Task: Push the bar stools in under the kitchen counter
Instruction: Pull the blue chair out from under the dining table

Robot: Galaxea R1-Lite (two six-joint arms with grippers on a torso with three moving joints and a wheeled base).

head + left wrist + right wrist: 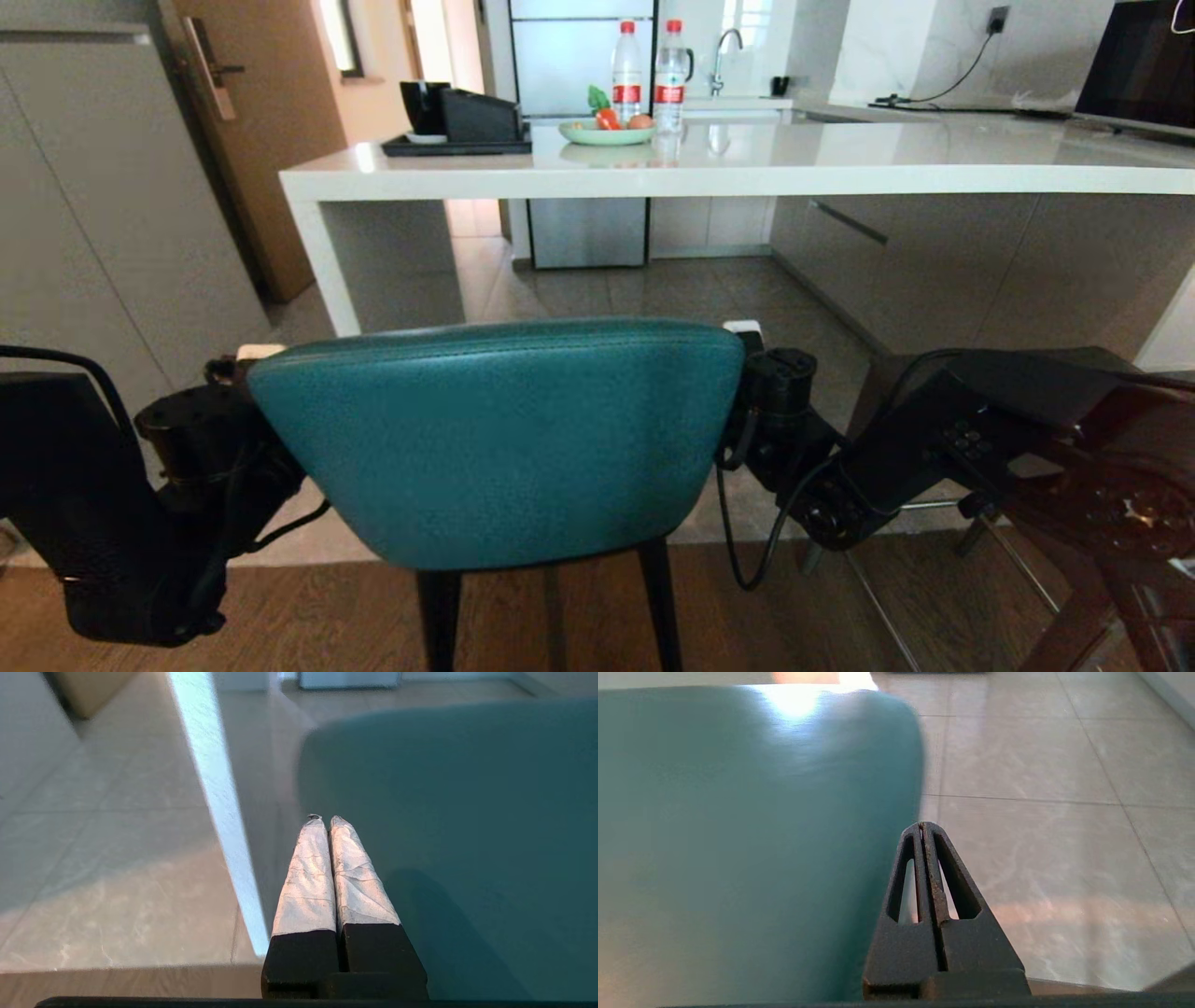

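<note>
White kitchen counter (747, 173) tabletop across 12 o'clock, well beyond the stool. Teal bar stool (495, 439) dead centre, curved back facing camera, not yet under the tabletop. Left gripper (325, 820) at the back's 9 o'clock edge, taped jaws pressed together just beside the teal leather. Right gripper (923, 826) at 3 o'clock edge, jaws pressed together, empty, beside the leather. Plate (605, 133) and two bottles (649, 75) on tabletop.
</note>
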